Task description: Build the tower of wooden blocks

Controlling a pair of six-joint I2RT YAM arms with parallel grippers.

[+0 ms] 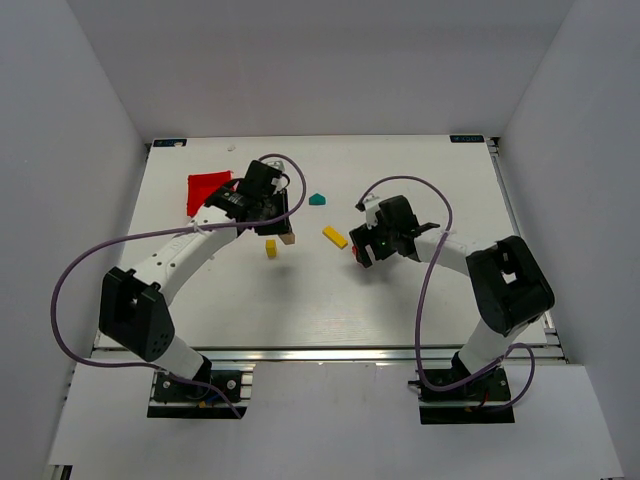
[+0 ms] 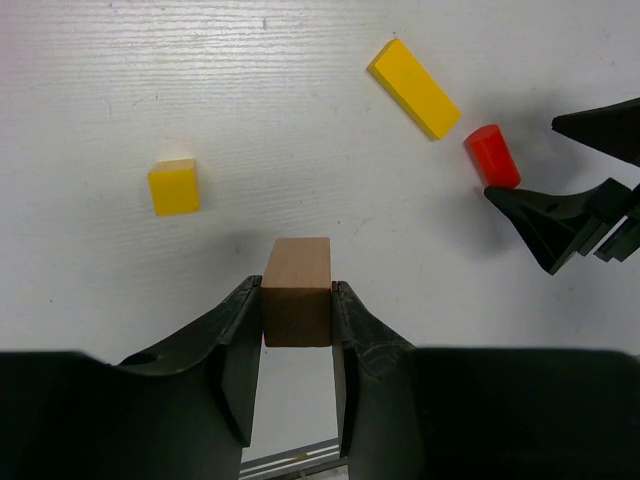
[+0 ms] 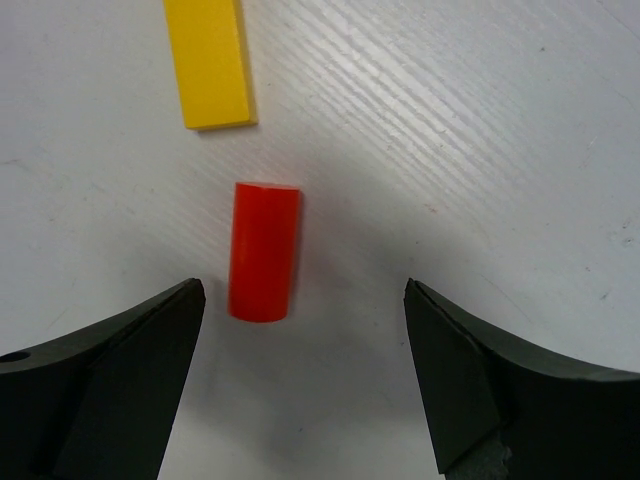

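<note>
No stack stands; the blocks lie scattered on the white table. My left gripper (image 2: 297, 290) is shut on a plain brown wood block (image 2: 297, 262), held well above the table; it also shows in the top view (image 1: 289, 237). A yellow cube (image 2: 174, 187) lies to its left and a yellow plank (image 2: 415, 88) further off. My right gripper (image 3: 305, 300) is open, with a red cylinder (image 3: 263, 251) lying on the table just ahead of its left finger (image 3: 150, 330), untouched. A teal piece (image 1: 318, 199) lies further back.
A red plastic bin (image 1: 208, 188) sits at the back left, beside the left arm. The right gripper's fingers (image 2: 560, 215) show at the right of the left wrist view, close to the red cylinder (image 2: 492, 155). White walls enclose the table (image 1: 420, 290).
</note>
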